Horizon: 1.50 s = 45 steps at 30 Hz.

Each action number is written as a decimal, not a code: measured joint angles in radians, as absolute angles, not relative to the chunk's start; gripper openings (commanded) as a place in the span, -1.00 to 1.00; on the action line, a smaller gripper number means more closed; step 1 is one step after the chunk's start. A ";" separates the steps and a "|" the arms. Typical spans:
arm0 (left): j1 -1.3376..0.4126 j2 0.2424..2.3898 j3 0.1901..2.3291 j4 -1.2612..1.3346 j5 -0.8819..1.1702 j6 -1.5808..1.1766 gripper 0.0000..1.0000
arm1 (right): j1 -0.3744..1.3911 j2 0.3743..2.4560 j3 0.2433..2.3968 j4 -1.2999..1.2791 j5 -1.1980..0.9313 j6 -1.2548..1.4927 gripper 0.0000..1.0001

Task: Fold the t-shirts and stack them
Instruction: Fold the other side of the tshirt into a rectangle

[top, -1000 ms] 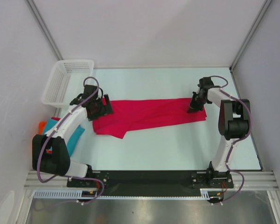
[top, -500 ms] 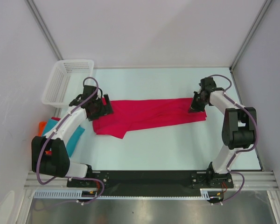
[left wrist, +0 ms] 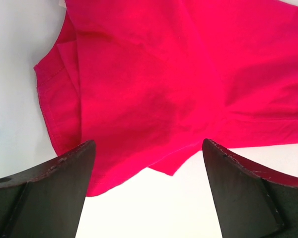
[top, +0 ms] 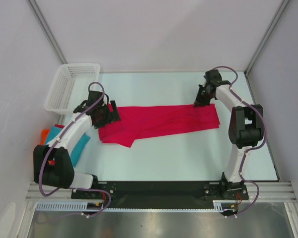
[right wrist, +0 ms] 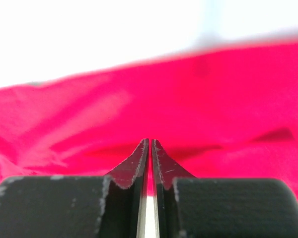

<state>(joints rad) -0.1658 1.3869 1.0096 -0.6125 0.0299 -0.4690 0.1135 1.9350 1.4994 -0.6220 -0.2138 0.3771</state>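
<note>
The crimson-pink t-shirt lies stretched in a long band across the middle of the table. My left gripper hovers over its bunched left end, jaws wide open, with the cloth below and nothing held. My right gripper is at the far edge of the shirt's right end. Its jaws stand only a thin slit apart, and the red cloth lies beyond them, not pinched. A teal t-shirt and an orange one lie at the left table edge, partly under my left arm.
A white mesh basket stands at the back left corner. Grey walls close the table on three sides, near my right arm on the right. Bare table surface lies in front of and behind the crimson shirt.
My right gripper moved back and left to the shirt's far edge and its jaws stayed almost shut. The shirt's right end now lies flatter. The left arm stayed still.
</note>
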 measured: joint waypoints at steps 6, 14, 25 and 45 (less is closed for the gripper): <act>-0.157 1.387 1.010 -0.613 0.030 -0.468 0.87 | 0.166 2.036 1.618 -0.632 -0.214 0.384 -0.78; -0.133 1.387 1.010 -0.613 0.031 -0.460 0.86 | 0.194 2.026 1.476 -0.622 -0.213 0.384 -0.78; -0.128 1.380 0.992 -0.608 0.042 -0.460 0.86 | 0.214 1.755 1.194 -0.632 -0.189 0.384 -0.78; -0.118 1.345 0.971 -0.607 0.057 -0.446 0.86 | 0.234 2.004 1.451 -0.630 -0.154 0.384 -0.78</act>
<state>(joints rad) -0.1177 1.3453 0.9707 -0.6075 0.0566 -0.4461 0.2337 2.0037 1.4506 -0.6296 -0.1535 0.3840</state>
